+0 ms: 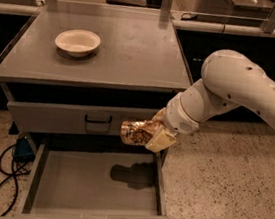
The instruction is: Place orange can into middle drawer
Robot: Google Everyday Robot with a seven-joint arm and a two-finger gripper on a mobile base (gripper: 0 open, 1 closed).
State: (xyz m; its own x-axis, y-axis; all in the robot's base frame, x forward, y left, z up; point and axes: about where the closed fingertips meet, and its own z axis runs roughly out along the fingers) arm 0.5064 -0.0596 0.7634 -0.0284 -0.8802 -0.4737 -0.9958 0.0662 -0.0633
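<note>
My gripper [147, 133] is shut on the orange can [133, 131], a shiny gold-orange and brown foil-like object held sideways. It hangs in front of the grey drawer front with a black handle [98, 121] and above the right part of the open middle drawer [91, 188]. The drawer is pulled out, with a flat grey floor that holds nothing but the can's shadow. My white arm [230, 93] reaches in from the right.
A white round bowl [78, 41] sits on the grey cabinet top [134, 55] at the left. Black cables [3, 174] and a blue plug lie on the speckled floor left of the drawer. Dark counters stand behind.
</note>
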